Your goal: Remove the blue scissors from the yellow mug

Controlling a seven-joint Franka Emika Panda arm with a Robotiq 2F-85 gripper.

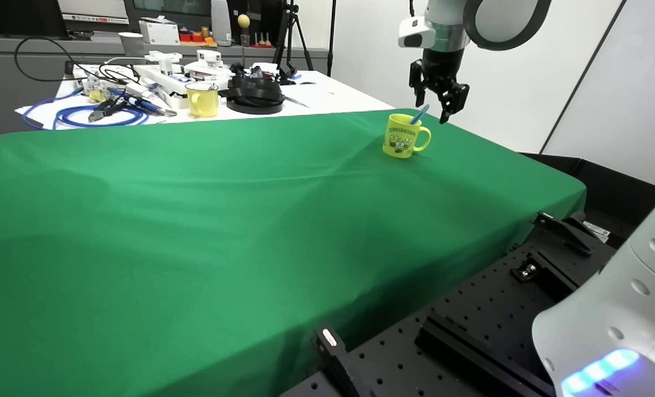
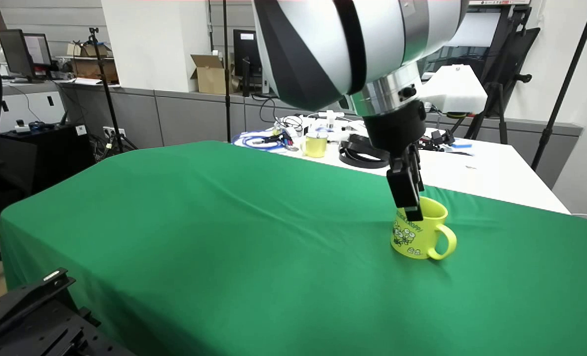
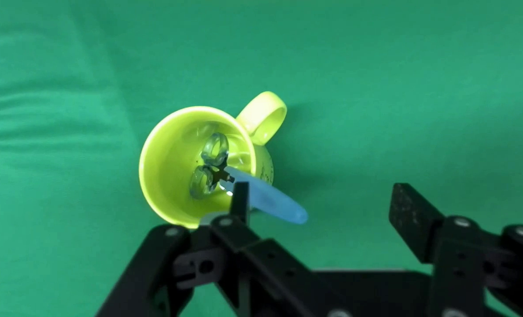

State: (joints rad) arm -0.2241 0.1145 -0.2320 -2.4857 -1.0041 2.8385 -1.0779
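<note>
Centre first, then pinch, then lift along the lean

The slim scissors with a smooth, flat blue end (image 3: 270, 199) stood tilted in the small, bright yellow-green mug with a dark printed face (image 3: 162, 171), their translucent finger loops (image 3: 207, 155) down inside and the blue end jutting out over the rim. The black, jointed two-fingered gripper (image 3: 321, 191) was spread wide and held nothing. In an exterior view one of its fingers (image 2: 403, 190) overlapped the mug and the scissors could not be seen; in the wrist view the finger nearer the mug crossed the blue end, whose tip showed between the two. Whether that tip lay level with them could not be told.

The step in hand seemed to be lining up the grasp. Done well, it called for centring the gripper on the blue end; off centre, the nearer finger would likely arrive first and lever the scissors against the rim. The pinch belonged below the rounded tip, where slipping was less likely, yet clear of the mug. If the blue piece was a blade cover, it might come away alone. A slow lift along the lean should then let the loops clear the rim without dragging the mug across the green cloth (image 3: 376, 88).
</note>
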